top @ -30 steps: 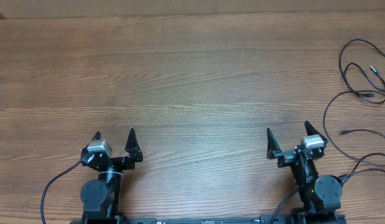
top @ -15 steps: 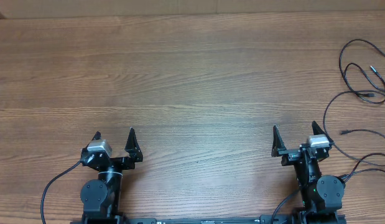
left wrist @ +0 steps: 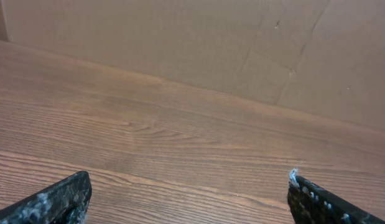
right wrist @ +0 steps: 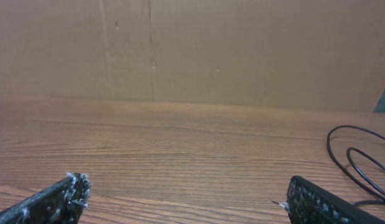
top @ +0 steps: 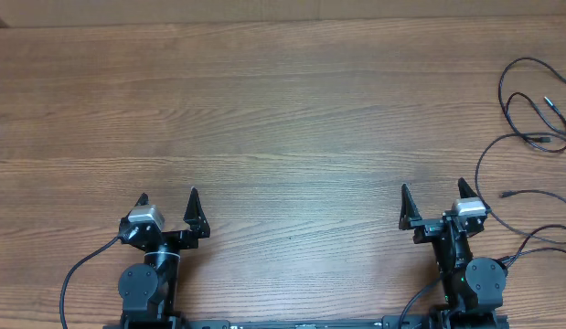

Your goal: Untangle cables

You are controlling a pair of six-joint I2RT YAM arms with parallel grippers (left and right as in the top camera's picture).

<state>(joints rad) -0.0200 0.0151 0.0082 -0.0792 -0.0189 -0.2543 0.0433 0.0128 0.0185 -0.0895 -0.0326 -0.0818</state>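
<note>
Several cables [top: 537, 138]: thin loops strung top to bottom along right edge of frame. Near right gripper [top: 433, 199], on its right; well apart from left gripper [top: 168, 203]. Both grippers wide open, empty.

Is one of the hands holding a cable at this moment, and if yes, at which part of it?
Nothing is held. The left hand and the right hand are both open and empty. The cables lie untouched, to the right of the right hand.

A wood-grain table [top: 283, 110] backed by what looks like cardboard [left wrist: 180, 43].
</note>
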